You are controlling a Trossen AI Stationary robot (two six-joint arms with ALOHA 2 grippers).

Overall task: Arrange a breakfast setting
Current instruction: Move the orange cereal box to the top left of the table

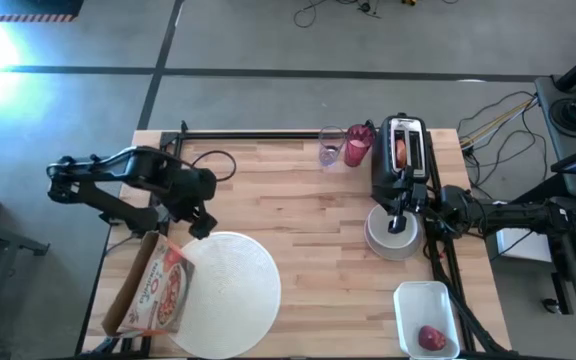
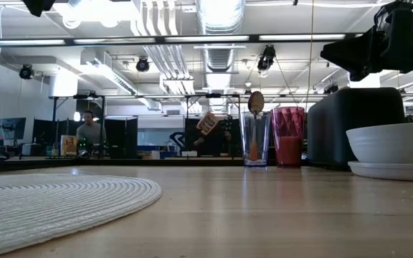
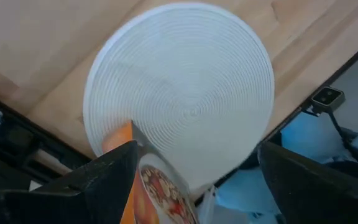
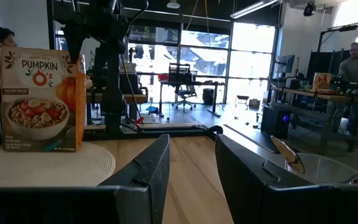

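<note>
Cereal box (image 1: 151,290) standing on round mat's (image 1: 233,300) left edge; bowl (image 1: 392,229) on plate before toaster (image 1: 400,152); apple (image 1: 430,337), seemingly, in tray (image 1: 420,298).

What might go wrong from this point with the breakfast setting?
The tall cardboard cereal box stands at the edge of the round white woven placemat, just under the open left gripper; a brush could topple it. The right gripper hangs over the small white bowl beside the black toaster, which it could clip.

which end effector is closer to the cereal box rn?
Left. The left end effector hangs open just above the cereal box, at its upper end. The right end effector is across the table, over the bowl.
</note>
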